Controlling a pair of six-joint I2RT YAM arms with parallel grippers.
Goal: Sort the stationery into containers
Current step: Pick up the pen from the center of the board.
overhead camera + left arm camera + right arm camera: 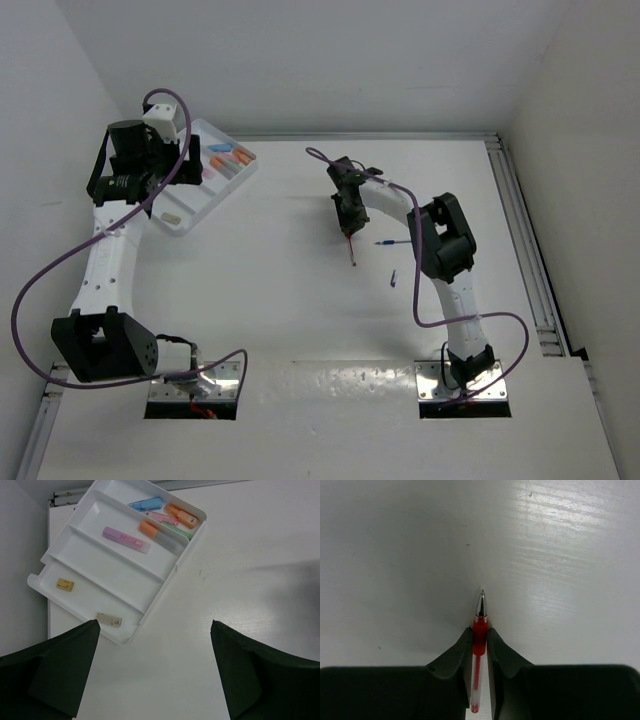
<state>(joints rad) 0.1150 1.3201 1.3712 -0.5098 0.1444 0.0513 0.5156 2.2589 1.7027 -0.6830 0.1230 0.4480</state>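
jaws on my right gripper (480,636) pinched the red pen (480,625) near its tip for carrying to the white tray (115,575), well apart, while my left gripper (155,670) gaped beside it.

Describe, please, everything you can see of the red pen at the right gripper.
The red pen is thin and looks plastic: a pointed silvery tip, a red grip section, then a clear barrel with a red core. The right gripper clamps the red section from both sides; the tip sticks out beyond it over the white table. Whether the pen touches the table cannot be told.
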